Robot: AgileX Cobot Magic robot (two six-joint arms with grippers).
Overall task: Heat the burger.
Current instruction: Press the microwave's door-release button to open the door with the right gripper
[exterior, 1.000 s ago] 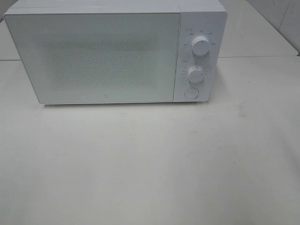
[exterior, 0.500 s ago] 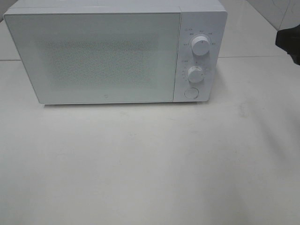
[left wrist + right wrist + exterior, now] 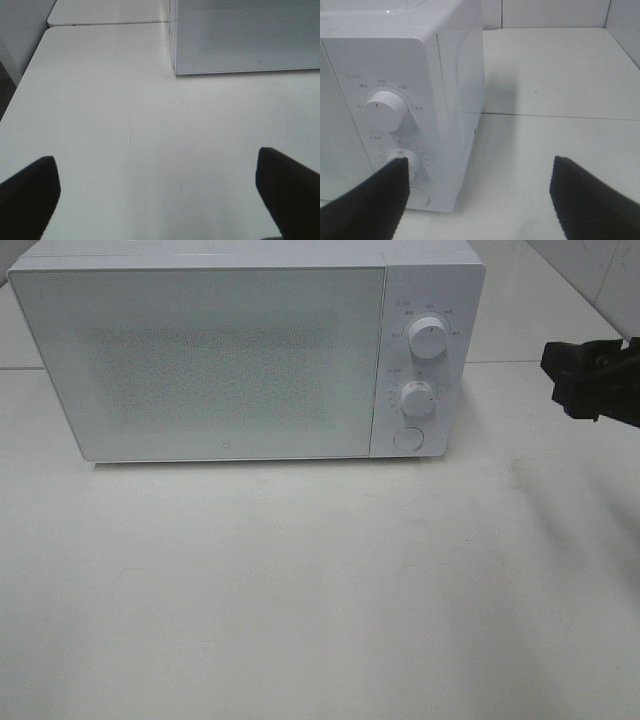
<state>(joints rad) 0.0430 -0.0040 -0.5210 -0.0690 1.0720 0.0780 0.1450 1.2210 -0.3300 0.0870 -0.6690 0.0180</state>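
Microwave [image 3: 230,360] door shut. Left gripper [image 3: 156,157], spread and empty, shows only in its wrist view. Right gripper [image 3: 562,380], spread, hangs right of the dials [image 3: 384,110].

Ahead of the right gripper [image 3: 560,385], on its inner side, the boxy white microwave oven [image 3: 220,360] with closed door blocks passage; the gripper's outer side is bare white tabletop [image 3: 320,590]. Before the left gripper [image 3: 160,200], open tabletop runs free up to the oven's front corner.
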